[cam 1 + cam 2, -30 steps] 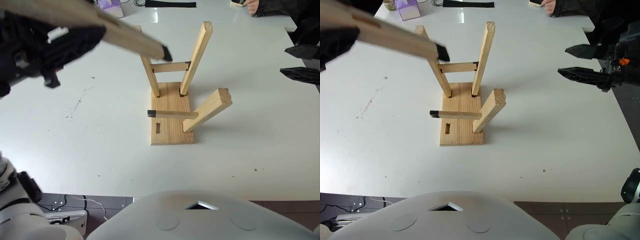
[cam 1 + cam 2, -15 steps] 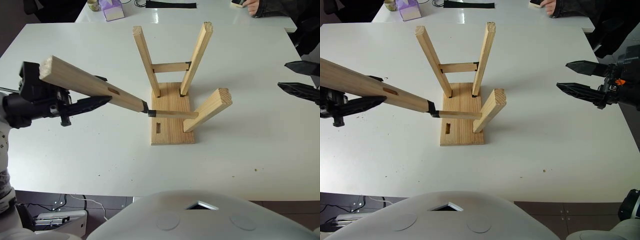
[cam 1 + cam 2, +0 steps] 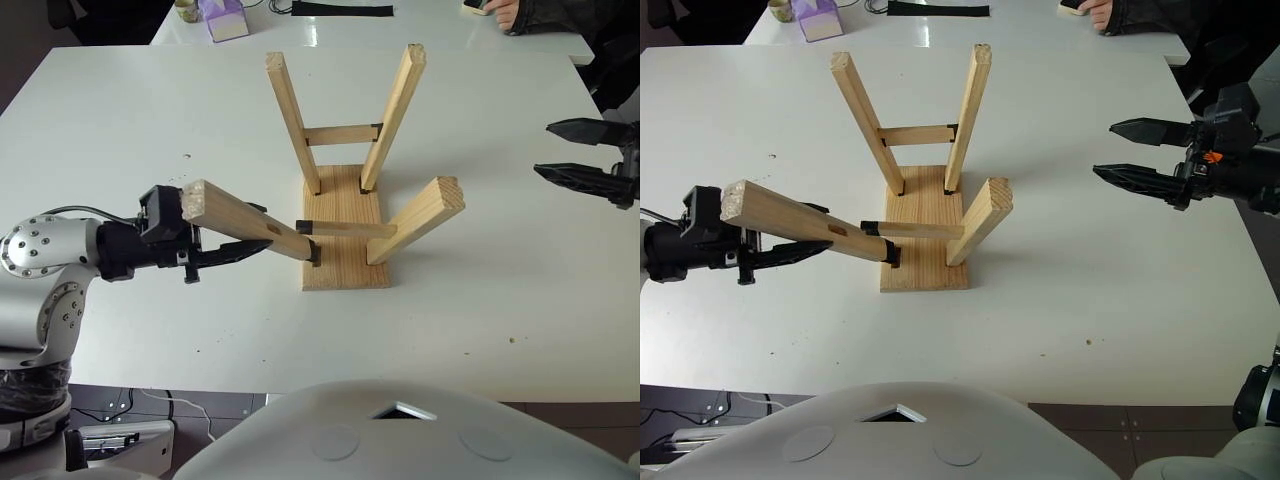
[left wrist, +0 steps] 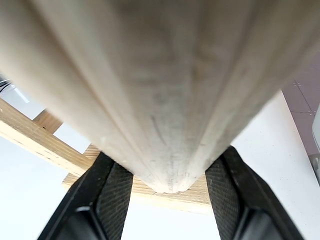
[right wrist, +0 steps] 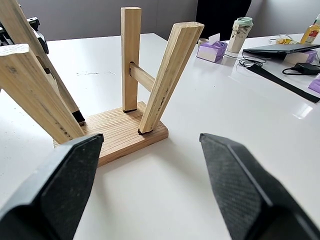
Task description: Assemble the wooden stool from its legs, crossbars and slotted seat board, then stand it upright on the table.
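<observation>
Pine parts sit mid-tabletop (image 3: 480, 300) in the head views: the seat board (image 3: 345, 270) lies flat, slots up; two upright legs (image 3: 293, 125) fill its far slots, joined by a crossbar (image 3: 340, 134); a leaning leg (image 3: 415, 220) tilts off to the right from the board's near right corner, whether seated in its slot I cannot tell; its lower crossbar (image 3: 350, 229) runs level toward the left, dark tip free. The left gripper (image 3: 818, 230) has its jaws pinching the fourth leg (image 3: 770, 212); that leg's long axis slants from high on the left down to the near left slot, where its dark foot rests; its mortise (image 3: 841, 232) sits just beside the lower crossbar's tip, so the coming move, I judge, turns on lining tip with hole as the leg is raised; the left arm is plainly the nearer. The right gripper (image 3: 1105, 149) hangs well to the right of the stool, jaws spread and empty.

Left wrist view: the fourth leg looms between two ribbed pads (image 4: 114, 195) pressed against its sides; beyond its end lies the seat board; a wooden bar (image 4: 35, 137) crosses at an angle, crossbar or leg I cannot tell.

Right wrist view: two black fingers (image 5: 55, 195) stand wide apart with nothing between; past them the board carries both upright legs, the leaning leg nearer.
</observation>
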Controlling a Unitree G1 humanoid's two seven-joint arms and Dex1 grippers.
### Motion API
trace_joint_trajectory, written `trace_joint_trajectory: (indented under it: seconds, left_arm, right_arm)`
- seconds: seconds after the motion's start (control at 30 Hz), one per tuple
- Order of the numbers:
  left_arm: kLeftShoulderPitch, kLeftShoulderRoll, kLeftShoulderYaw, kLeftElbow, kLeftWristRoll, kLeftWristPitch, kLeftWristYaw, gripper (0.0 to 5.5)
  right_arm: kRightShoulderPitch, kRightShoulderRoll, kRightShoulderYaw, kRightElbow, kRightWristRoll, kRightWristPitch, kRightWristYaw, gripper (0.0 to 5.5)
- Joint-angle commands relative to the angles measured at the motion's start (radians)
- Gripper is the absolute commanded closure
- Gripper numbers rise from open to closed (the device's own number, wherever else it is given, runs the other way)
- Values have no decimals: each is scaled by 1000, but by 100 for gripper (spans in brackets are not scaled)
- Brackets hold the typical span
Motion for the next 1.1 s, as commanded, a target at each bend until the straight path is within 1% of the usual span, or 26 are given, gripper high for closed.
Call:
trace_joint_trajectory:
  seconds: [0.03,0.2,0.37,0.63,0.87,0.97,1.1]
  left_arm:
    - [-25,-13,-38,-9,20,-19,19,345]
    - [-34,-1,-66,-1,55,-48,15,345]
    - [-21,37,-67,39,93,-88,-20,345]
    - [-39,90,-54,45,48,-79,-68,345]
    - [-97,112,-46,56,13,-58,-74,345]
    - [-99,118,-59,81,13,-50,-103,345]
    - [-104,114,-103,109,40,-65,-135,345]
  right_arm:
    - [-18,-10,17,-2,-10,-10,-1,195]
    - [-20,-6,26,-14,-8,-9,-6,195]
    - [-5,-4,20,-21,-9,-16,-10,195]
    - [37,7,8,-43,-14,-31,-26,195]
    - [62,11,4,-54,-13,-42,-36,195]
    - [72,12,5,-62,-13,-45,-40,195]
    - [75,18,19,-66,-22,-59,-45,195]
